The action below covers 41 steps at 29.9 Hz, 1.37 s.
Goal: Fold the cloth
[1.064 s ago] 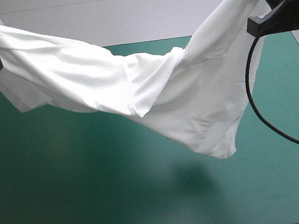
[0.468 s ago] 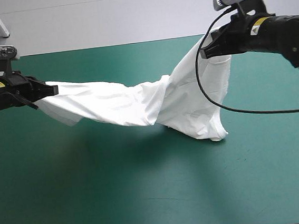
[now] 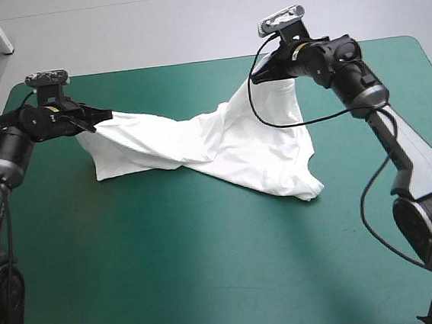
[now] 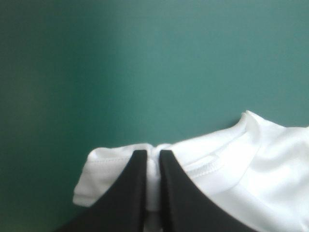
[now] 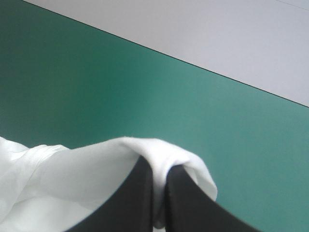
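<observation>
The white T-shirt (image 3: 199,144) hangs stretched between both grippers over the far half of the teal-green table, its middle and lower hem resting on the cover. My left gripper (image 3: 107,115) is shut on the T-shirt at its left end, low near the far-left corner. My right gripper (image 3: 259,73) is shut on the T-shirt at its right end, a little higher. In the left wrist view the black fingers (image 4: 137,193) pinch a stitched hem of the T-shirt (image 4: 241,169). A fold of the T-shirt (image 5: 164,152) drapes over the right gripper (image 5: 161,166) in its wrist view.
The near half of the teal-green table (image 3: 212,277) lies bare in front of the T-shirt. The table's far edge (image 3: 183,63) runs just behind both grippers.
Both arms have come down and moved away toward the far side. The T-shirt, earlier held high and hanging free, now rests partly on the table between them.
</observation>
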{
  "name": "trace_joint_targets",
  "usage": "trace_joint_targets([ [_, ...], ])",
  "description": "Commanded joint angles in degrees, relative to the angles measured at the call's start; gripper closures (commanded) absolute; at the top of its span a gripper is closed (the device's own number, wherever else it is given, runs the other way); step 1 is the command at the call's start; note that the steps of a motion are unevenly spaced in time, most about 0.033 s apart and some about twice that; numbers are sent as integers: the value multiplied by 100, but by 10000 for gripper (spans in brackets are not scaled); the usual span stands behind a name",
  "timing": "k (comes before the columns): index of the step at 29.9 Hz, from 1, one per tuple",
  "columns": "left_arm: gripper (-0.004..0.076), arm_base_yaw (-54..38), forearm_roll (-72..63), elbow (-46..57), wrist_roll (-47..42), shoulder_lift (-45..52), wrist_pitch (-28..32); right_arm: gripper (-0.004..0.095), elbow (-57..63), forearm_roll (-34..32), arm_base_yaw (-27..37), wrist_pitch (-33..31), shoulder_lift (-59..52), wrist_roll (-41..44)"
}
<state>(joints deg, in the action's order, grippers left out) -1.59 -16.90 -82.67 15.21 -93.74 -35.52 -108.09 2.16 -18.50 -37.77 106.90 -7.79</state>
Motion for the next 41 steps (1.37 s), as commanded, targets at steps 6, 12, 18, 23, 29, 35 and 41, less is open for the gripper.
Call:
trace_joint_targets([
  [6, 704, 11, -745, -184, 607, -1125, 1955, 913, -146, 282, -3, 2175, 869, 93],
  [12, 584, 11, -745, -303, 854, -1631, 2738, 493, -166, 700, -3, 2875, 1293, -239],
  [18, 168, 11, -566, -379, 954, -1671, 3128, 158, -166, 661, -3, 2685, 1137, -252],
  [23, 132, 11, -562, -974, 1198, -1543, 1945, 197, -204, 470, -3, 1831, 672, -252],
  [29, 142, 11, -520, -1876, 1076, -1045, -404, 199, -204, 468, -3, 176, -142, -31],
  [35, 192, 11, 162, -2150, 251, -427, -1812, 274, -204, 468, -3, -892, -821, 131],
  [41, 199, 11, 675, -2130, -159, -35, -3057, 278, -204, 456, -3, -2095, -1068, 312],
])
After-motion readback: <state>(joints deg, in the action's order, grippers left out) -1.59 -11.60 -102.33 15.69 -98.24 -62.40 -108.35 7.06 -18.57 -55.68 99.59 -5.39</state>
